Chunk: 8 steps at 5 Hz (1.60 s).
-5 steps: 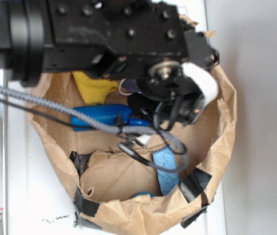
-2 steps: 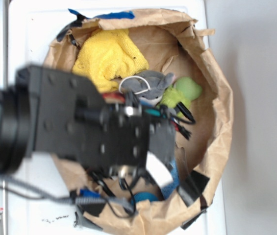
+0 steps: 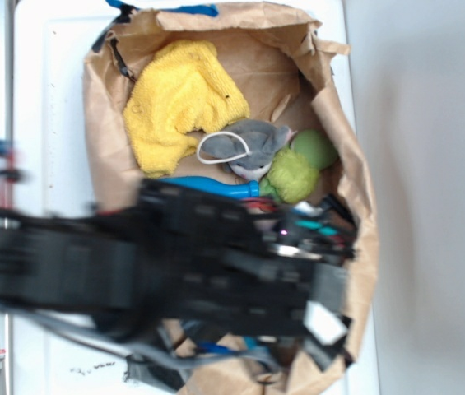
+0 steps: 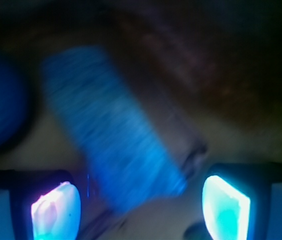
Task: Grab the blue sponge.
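The gripper [image 4: 141, 205] hung with its two pads [image 4: 56, 210] spread wide, pinching nothing, and the blue sponge [image 4: 113, 135] lay slantwise below and between them, blurred in the wrist view. From the exterior view the arm [image 3: 158, 263] was a dark smear across the near half of the paper bag [image 3: 104, 123], which sat toward the right edge of the white table [image 3: 51, 99]; the sponge itself was hidden there beneath the arm, low in the near end of the bag. Further back in the bag lay the yellow towel [image 3: 179, 103], a grey stuffed toy [image 3: 253, 148], a green ball [image 3: 298, 164] and the neck of a blue bottle [image 3: 211, 187]. The risk seemed plain enough: the sponge sat skewed to the pads, so a close might catch only a corner and let it slip. A dark blue shape at the left of the wrist view, possibly the bottle, lay near enough to be grabbed by mistake. The crumpled bag wall could also snag a pad.
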Motion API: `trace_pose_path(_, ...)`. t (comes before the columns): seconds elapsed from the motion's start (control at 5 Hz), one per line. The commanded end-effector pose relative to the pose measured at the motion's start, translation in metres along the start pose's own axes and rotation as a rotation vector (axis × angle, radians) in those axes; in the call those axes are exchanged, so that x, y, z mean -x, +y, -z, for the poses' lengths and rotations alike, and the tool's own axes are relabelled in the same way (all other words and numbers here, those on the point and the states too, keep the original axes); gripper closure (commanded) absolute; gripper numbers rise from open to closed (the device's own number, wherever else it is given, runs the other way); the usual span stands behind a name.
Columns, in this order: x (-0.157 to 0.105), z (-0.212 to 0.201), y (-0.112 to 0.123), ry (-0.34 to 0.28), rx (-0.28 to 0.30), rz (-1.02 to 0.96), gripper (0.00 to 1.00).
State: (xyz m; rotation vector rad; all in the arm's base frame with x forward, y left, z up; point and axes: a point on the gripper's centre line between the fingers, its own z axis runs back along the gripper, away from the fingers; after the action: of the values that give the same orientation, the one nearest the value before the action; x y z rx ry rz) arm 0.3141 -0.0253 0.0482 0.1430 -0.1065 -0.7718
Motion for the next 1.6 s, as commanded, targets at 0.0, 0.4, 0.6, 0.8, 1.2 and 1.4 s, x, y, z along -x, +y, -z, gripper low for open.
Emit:
trace_pose_path(0.0,-0.018,-0.005,0.011,0.001,0.034,-0.017,0.0)
trace_pose_path(0.4,-0.001,-0.017,0.006,-0.044,0.062,-0.058,1.0)
trace_pose_path(0.6,0.011,-0.029,0.006,-0.051,0.07,-0.091,1.0)
trace_pose_path(0.8,0.029,-0.048,0.016,-0.047,0.082,-0.164,1.0)
trace_pose_path(1.2,0.088,-0.094,0.044,0.083,0.114,-0.485,1.0)
trace_pose_path(1.4,0.116,-0.116,0.034,0.019,0.057,-0.656,1.0)
